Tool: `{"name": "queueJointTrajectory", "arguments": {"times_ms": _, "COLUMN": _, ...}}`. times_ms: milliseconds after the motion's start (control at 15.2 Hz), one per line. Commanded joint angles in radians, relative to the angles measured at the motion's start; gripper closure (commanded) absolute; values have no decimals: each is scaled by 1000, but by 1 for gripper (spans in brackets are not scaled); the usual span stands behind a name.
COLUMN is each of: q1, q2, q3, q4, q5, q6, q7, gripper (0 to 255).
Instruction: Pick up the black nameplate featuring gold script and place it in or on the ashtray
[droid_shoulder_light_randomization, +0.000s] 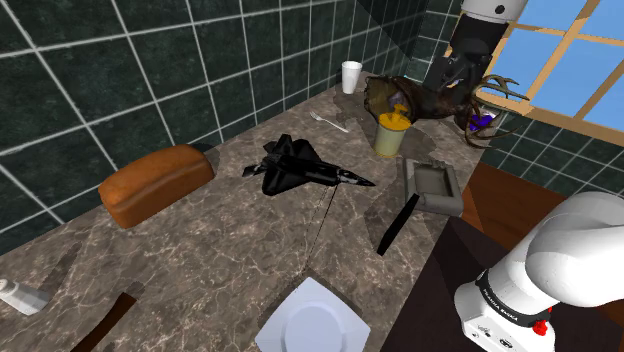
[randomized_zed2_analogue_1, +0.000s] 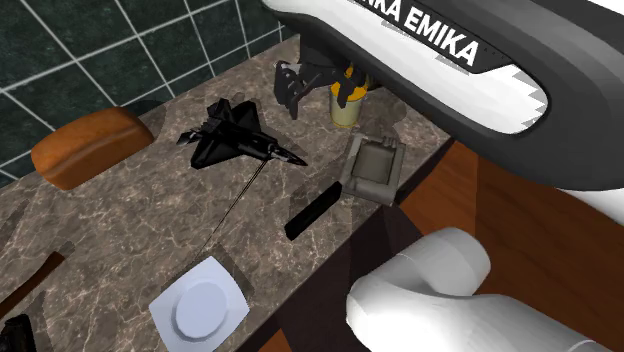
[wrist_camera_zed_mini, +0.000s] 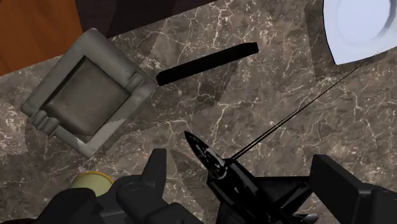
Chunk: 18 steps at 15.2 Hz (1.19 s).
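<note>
Shoulder view gives you, from its left, a brown loaf (droid_shoulder_light_randomization: 155, 183), a black toy jet (droid_shoulder_light_randomization: 300, 168), then the black nameplate (droid_shoulder_light_randomization: 398, 223) flat on the marble counter (droid_shoulder_light_randomization: 200, 270), just beside the grey ashtray (droid_shoulder_light_randomization: 433, 187). Your gripper (wrist_camera_zed_mini: 240, 159) is spread wide, holding nothing.

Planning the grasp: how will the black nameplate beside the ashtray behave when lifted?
Probably stiff: the nameplate is a straight, slim bar. Likely light, being so thin. Gripped off-centre it may swing, and a nudge could slide it across the smooth marble counter.
</note>
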Motion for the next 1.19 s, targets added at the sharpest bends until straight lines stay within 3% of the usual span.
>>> {"name": "queueJointTrajectory", "arguments": {"times_ms": 0, "q1": 0, "q2": 0, "q3": 0, "q4": 0, "q5": 0, "q6": 0, "q7": 0, "gripper": 0}}
{"name": "queueJointTrajectory", "arguments": {"times_ms": 594, "q1": -136, "q2": -78, "q3": 154, "q4": -339, "q5": 55, "q6": 252, "q7": 446, "gripper": 0}}
{"name": "queueJointTrajectory", "arguments": {"times_ms": 1122, "q1": -224, "q2": -36, "q3": 333, "q4": -564, "q5": 155, "q6": 496, "q7": 857, "gripper": 0}}
